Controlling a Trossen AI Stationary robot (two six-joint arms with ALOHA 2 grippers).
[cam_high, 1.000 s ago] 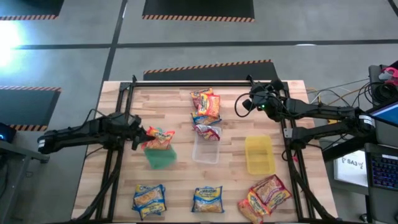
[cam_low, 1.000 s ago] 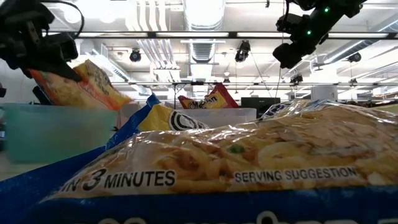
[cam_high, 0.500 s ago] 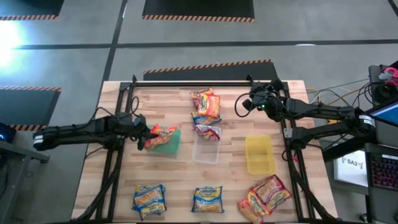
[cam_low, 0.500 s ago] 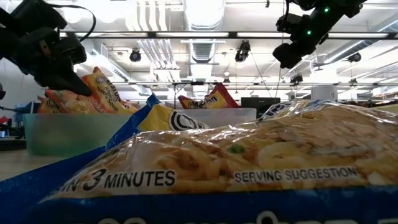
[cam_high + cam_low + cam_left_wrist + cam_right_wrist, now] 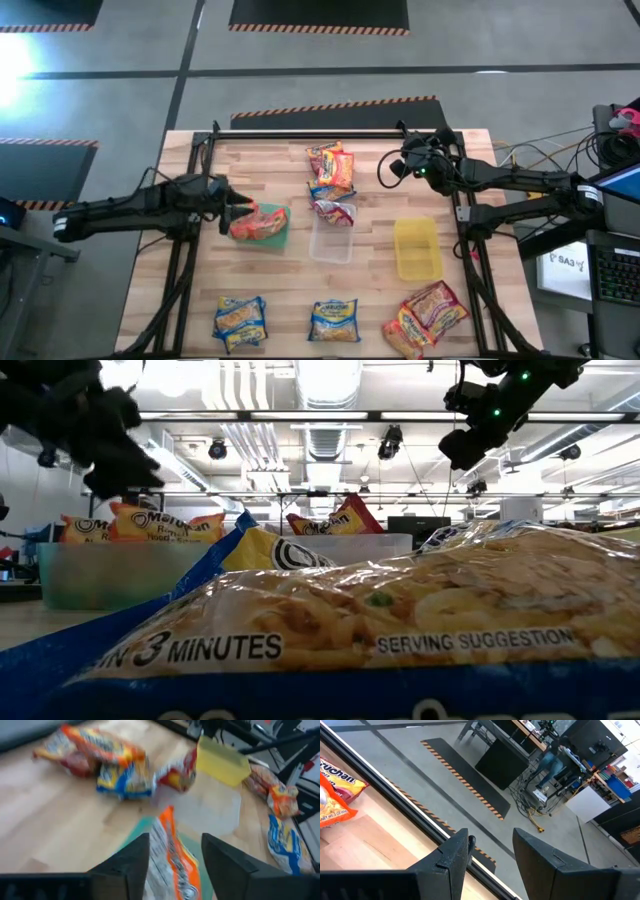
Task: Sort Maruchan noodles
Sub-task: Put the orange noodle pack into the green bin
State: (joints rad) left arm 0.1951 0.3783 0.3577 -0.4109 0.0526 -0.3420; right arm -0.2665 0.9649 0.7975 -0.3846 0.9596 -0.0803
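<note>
On the desk's left side, the left gripper has just let go: a second ago it carried an orange packet clamped above the green bin, and now its fingers stand apart with that packet lying in the bin beneath them, a little red wrapper showing beside it. By the look of it, one more orange pack is sorted, and the arm is free to fetch another. Toward the middle, a heap of packets waits at the far edge, one red-and-silver pack hanging over the rim of the clear bin. Along the near edge lie two blue packs and, unchanged. Farther right, the yellow bin holds nothing that can be seen, and an orange-and-red pile sits at the near right corner. The right gripper has not moved in that second; it hangs released and empty above the far right of the desk, beside the heap. Most of the sorting looks still to be done.
</note>
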